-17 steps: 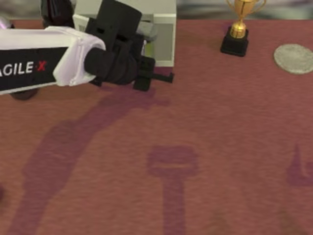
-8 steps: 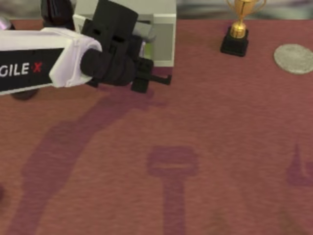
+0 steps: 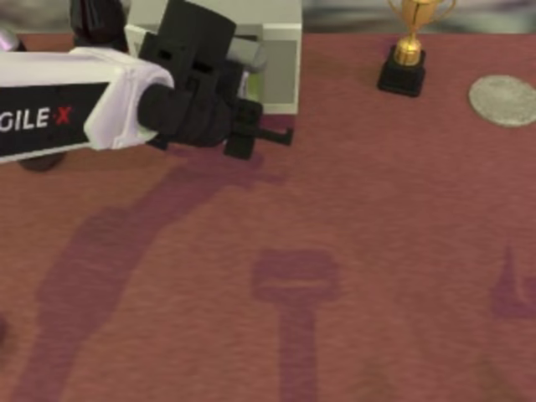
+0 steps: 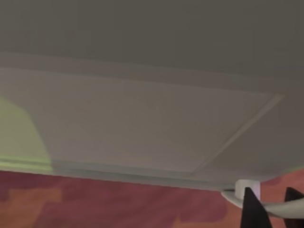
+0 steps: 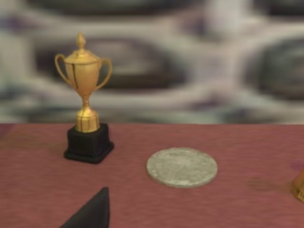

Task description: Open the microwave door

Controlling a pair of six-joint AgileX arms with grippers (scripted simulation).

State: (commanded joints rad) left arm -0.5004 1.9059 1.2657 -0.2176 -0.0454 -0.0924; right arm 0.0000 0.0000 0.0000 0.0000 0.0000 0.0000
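Microwave door (image 4: pixel 142 128): stiff hinged panel, light; my left tool (image 3: pixel 272 134), at its 5 o'clock, grip state indiscernible; I'd pull free edge

The left arm reached in from the top view's left edge toward the far side of the table, its white forearm level and its black wrist bent. The left gripper (image 3: pixel 280 134) pointed to the right, low over the table. The right arm was out of the top view.
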